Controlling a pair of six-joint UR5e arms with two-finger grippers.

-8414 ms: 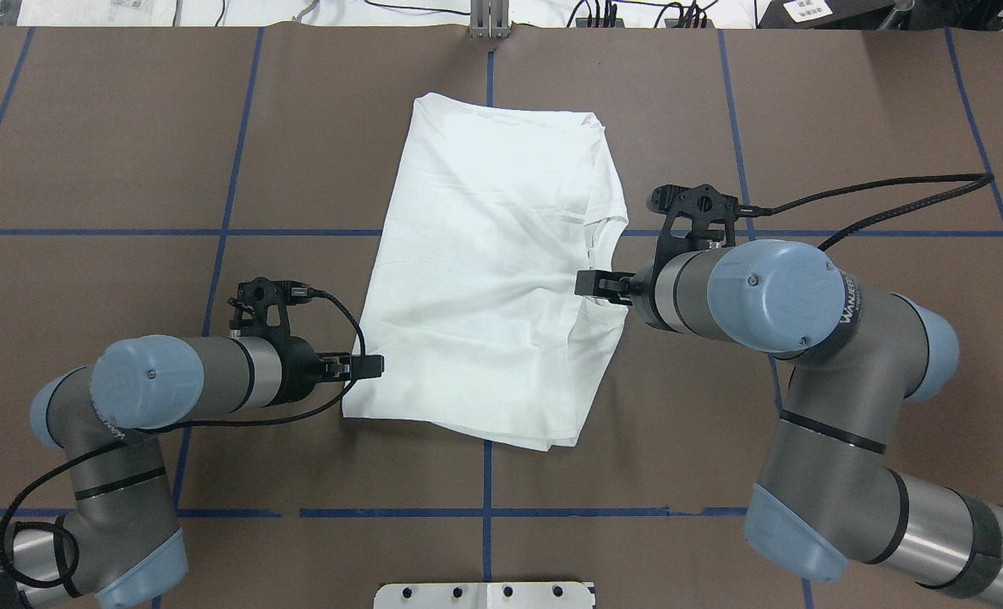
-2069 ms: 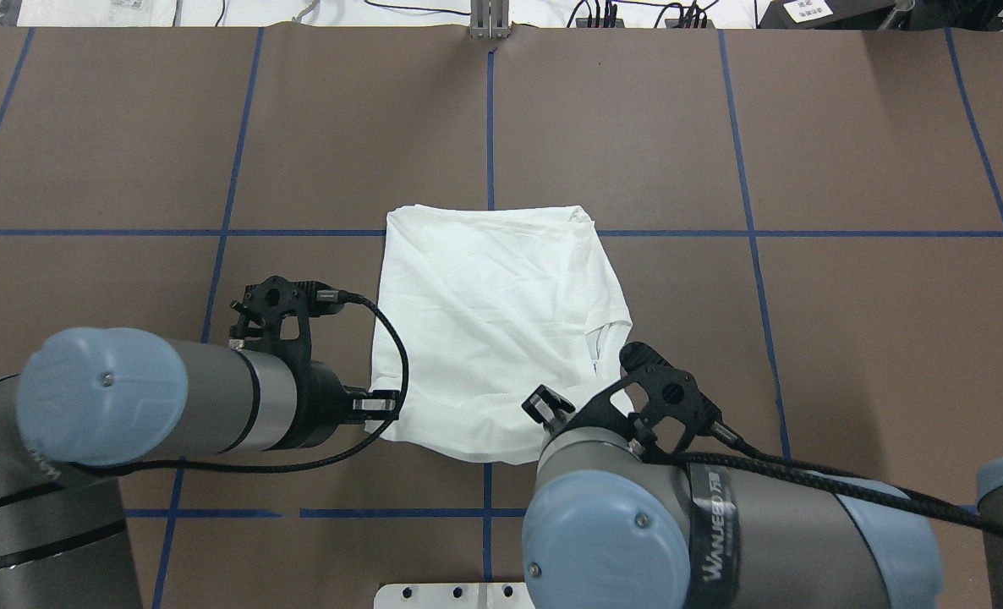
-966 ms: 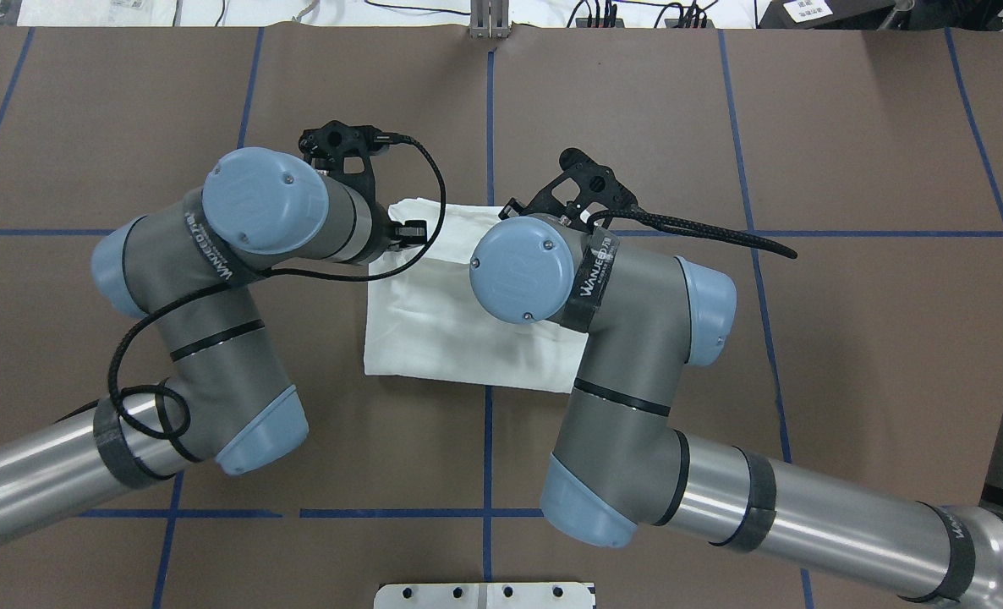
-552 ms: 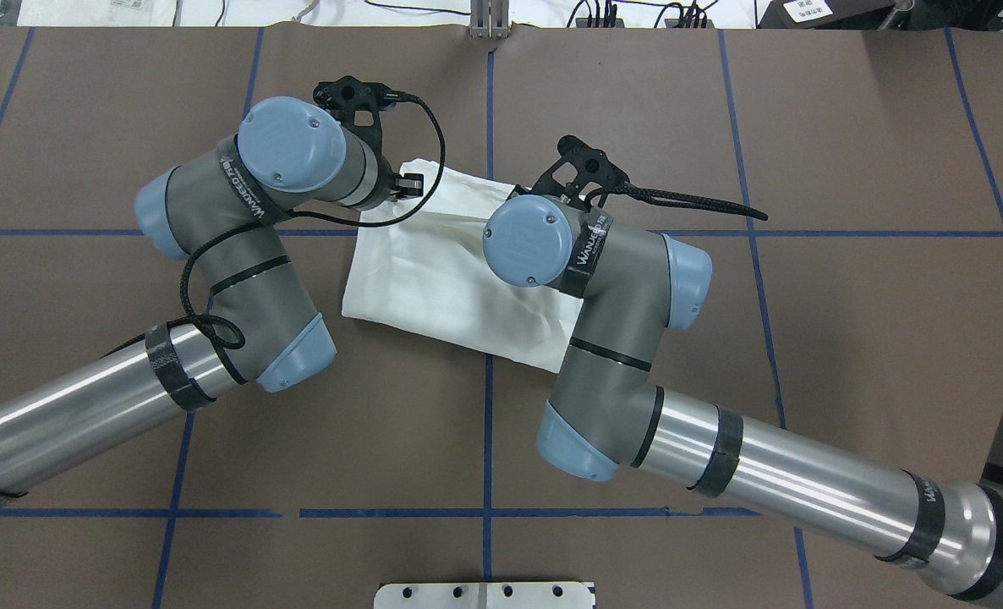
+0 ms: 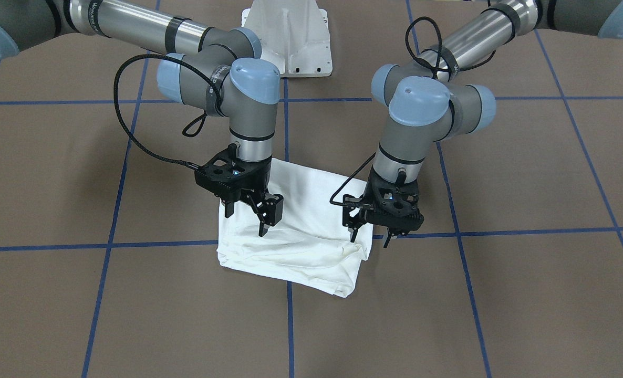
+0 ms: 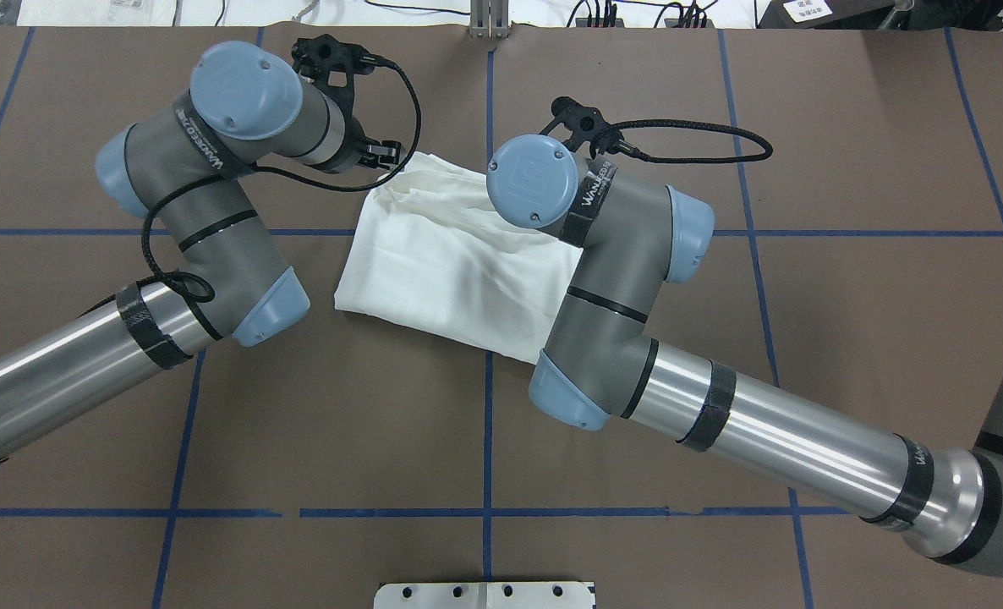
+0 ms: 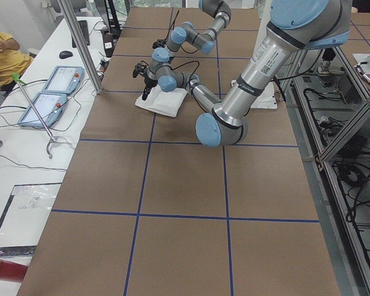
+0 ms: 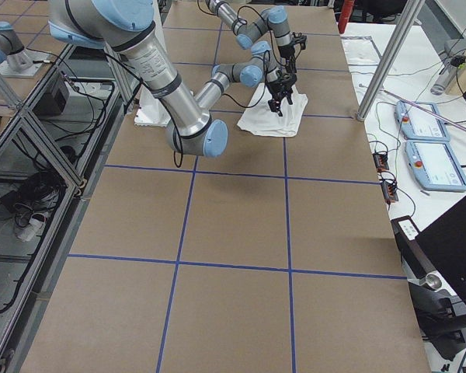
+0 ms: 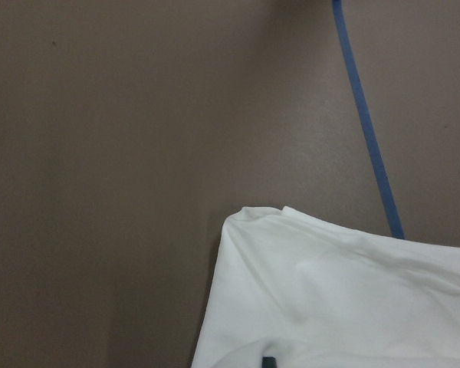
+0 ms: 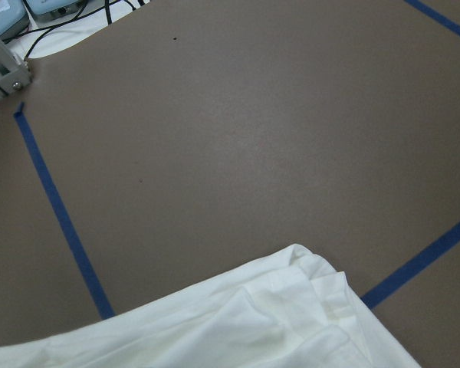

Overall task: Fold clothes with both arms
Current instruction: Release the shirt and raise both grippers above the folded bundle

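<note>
The clothes are one white shirt (image 5: 296,247) folded into a compact rectangle (image 6: 451,254), flat on the brown table and turned slightly askew. My right gripper (image 5: 246,223) hangs just above the fold's far edge on the front view's left, open and empty. My left gripper (image 5: 369,240) hovers over the opposite far corner, also open with nothing between its fingers. From overhead the left gripper (image 6: 387,155) sits beside the shirt's far left corner, while the right wrist hides its own gripper. Both wrist views show only a shirt corner (image 9: 330,291) (image 10: 253,322) on the table.
The white pedestal base (image 5: 285,37) stands at the robot's side of the table. Blue tape lines (image 6: 488,423) grid the brown surface. A metal post (image 6: 489,17) is at the far edge. Control tablets (image 7: 49,92) and a seated person (image 7: 0,49) are beyond the far edge.
The shirt was folded in half and dragged toward the table's far side. Since 0.6 s ago both grippers have moved farther out and let go of the far edge.
</note>
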